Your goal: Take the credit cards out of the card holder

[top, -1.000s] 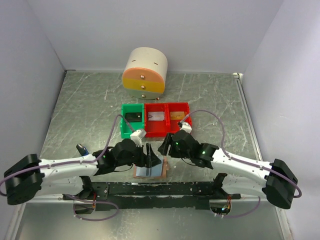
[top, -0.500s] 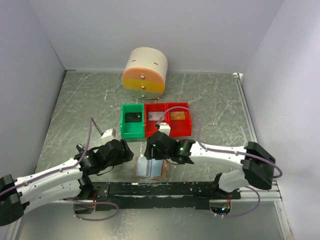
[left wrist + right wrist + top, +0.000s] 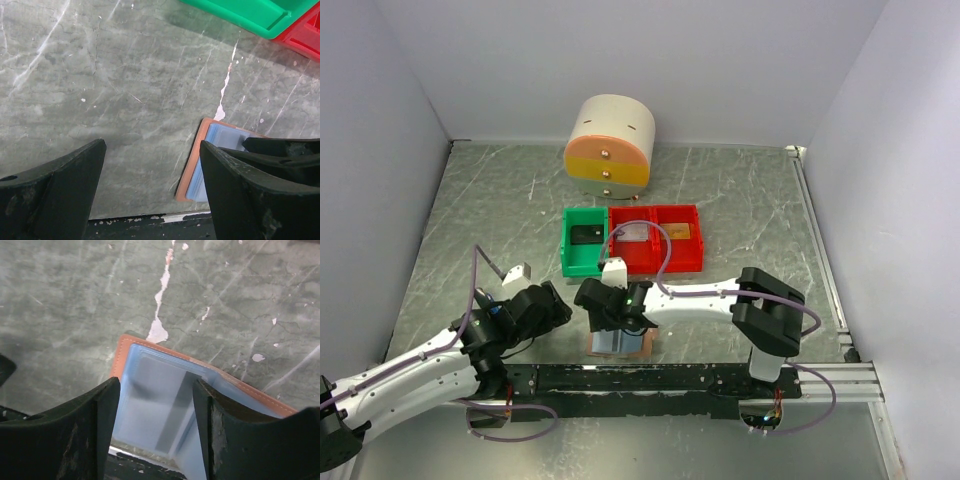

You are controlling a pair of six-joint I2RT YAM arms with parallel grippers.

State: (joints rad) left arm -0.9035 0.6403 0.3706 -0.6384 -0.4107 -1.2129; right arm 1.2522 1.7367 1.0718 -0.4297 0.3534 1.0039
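Note:
The tan card holder [image 3: 622,345] lies open near the table's front edge, its pale blue pockets facing up. My right gripper [image 3: 608,320] hangs over its left half, open. In the right wrist view its fingers [image 3: 156,385] stand either side of a grey credit card [image 3: 155,402] with a dark stripe, which sits inside a pocket of the card holder [image 3: 220,376]. My left gripper [image 3: 556,304] is open and holds nothing, left of the holder. In its wrist view the gripper [image 3: 152,147] is over bare table, with the holder's corner [image 3: 192,167] beside its right finger.
Behind the holder stand a green bin [image 3: 570,262] with a dark item and two red bins [image 3: 655,266]; the middle one holds a silvery card [image 3: 632,232]. A round cream and orange drawer unit [image 3: 610,145] is at the back. The black rail [image 3: 650,378] runs along the front edge.
My left gripper has pulled back leftward off the holder. The right gripper has swung left across the holder. What stood upright over the holder is gone, and the holder now lies flat.

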